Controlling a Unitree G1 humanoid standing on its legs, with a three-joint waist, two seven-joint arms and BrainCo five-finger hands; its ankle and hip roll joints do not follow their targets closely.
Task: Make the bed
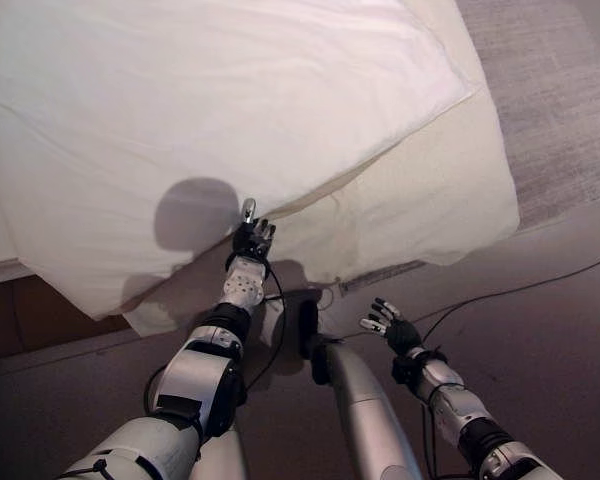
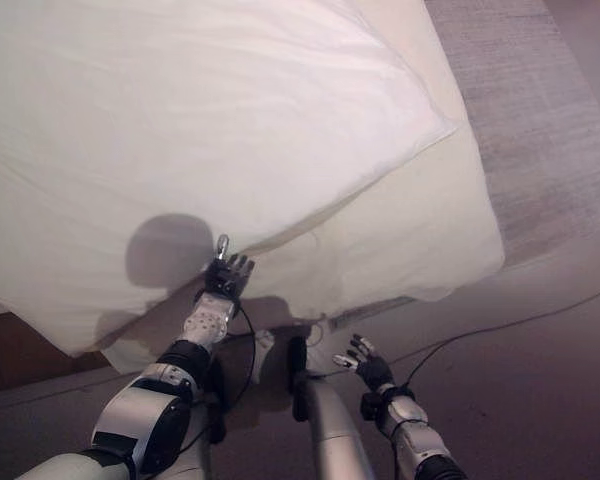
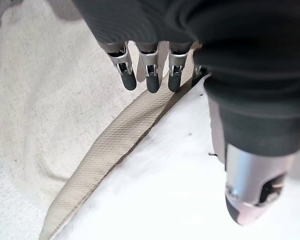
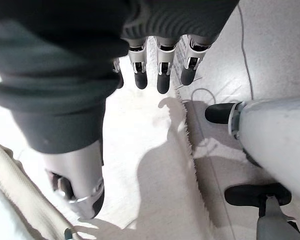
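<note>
Reaching up to the bed (image 1: 450,190), my left hand (image 1: 250,243) sits at the lower edge of the white duvet (image 1: 200,110), where that edge hangs over the cream sheet (image 1: 420,200). Its fingers (image 3: 149,75) are straight and relaxed, holding nothing; their dark tips hover just above a tan ribbed hem (image 3: 115,142) that runs between the white cloth and the cream weave, and I cannot tell whether they touch it.

The duvet covers most of the bed, lying askew, with one corner pointing toward the right side and its near edge drooping past the mattress toward the floor (image 1: 560,340). The sheet shows bare beyond that edge and drapes over the bed's corner.

My right hand (image 1: 390,325) hangs low beside the bed, well apart from the duvet and above the floor, fingers (image 4: 162,75) loosely spread and empty. A grey rug (image 1: 550,90) lies on the floor past the bed's right side.
</note>
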